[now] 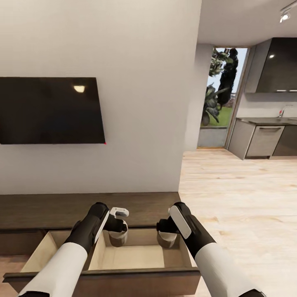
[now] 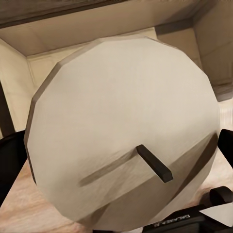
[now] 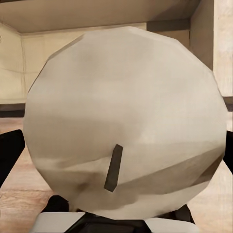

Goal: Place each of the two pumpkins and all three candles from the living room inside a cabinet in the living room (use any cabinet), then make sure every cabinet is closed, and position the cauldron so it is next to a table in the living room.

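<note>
Both grippers, the left gripper [image 1: 117,236] and the right gripper [image 1: 166,237], are each holding a pale candle [image 2: 124,131] clamped over the open drawer of the cabinet [image 1: 136,255], which is lying bare inside, so storing and closing are still pending.

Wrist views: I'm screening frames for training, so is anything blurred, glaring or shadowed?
Left wrist view: pale round candle top sharp, its dark wick casting a long soft shadow. Right wrist view: second pale candle likewise. Head view: a lamp glint on the black wall TV.
</note>
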{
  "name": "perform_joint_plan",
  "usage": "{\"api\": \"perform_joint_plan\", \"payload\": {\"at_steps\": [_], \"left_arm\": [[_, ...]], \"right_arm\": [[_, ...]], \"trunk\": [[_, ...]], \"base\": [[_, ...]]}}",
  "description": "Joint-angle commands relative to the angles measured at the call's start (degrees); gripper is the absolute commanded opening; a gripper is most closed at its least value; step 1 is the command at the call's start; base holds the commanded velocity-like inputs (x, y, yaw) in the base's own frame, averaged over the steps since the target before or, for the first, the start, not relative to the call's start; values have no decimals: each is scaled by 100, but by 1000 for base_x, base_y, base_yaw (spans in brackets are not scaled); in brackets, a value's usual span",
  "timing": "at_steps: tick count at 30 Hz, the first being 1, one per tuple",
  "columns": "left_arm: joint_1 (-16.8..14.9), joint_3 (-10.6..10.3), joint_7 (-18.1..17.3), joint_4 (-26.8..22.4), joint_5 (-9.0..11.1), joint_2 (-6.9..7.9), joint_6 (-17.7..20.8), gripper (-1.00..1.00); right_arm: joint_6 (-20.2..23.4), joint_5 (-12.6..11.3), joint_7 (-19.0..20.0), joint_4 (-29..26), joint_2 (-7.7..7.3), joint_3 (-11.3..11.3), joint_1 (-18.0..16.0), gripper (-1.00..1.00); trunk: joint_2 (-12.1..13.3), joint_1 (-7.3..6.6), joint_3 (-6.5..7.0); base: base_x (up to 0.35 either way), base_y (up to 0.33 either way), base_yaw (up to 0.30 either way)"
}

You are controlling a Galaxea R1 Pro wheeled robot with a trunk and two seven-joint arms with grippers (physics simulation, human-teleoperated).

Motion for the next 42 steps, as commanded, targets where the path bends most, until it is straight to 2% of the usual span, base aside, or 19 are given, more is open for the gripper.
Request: {"api": "perform_joint_plan", "payload": {"at_steps": [1,10,16,23,42], "left_arm": [[-13,-1,-49,-4,-56,-2,16,-100],[-21,0,-40,-8,-25,-6,16,-100],[-22,0,-40,-54,-16,-4,16,-100],[-22,-2,-39,-44,-17,-6,16,-100],[-22,-3,-36,-82,-39,-6,16,-100]], "right_arm": [[8,-59,5,-5,-4,16,-5,-100],[11,-59,156,-4,-6,28,-5,-100],[11,-59,164,-3,-6,39,-5,-100],[4,-59,165,-7,-6,197,-5,-100],[3,-59,165,-8,-6,214,-5,-100]], "trunk": [[-46,23,-25],[-407,220,-187],[-407,220,-187],[-407,220,-187],[-407,220,-187]], "base": [[0,0,0],[0,0,0],[0,0,0],[123,-54,0],[28,-68,0]]}}
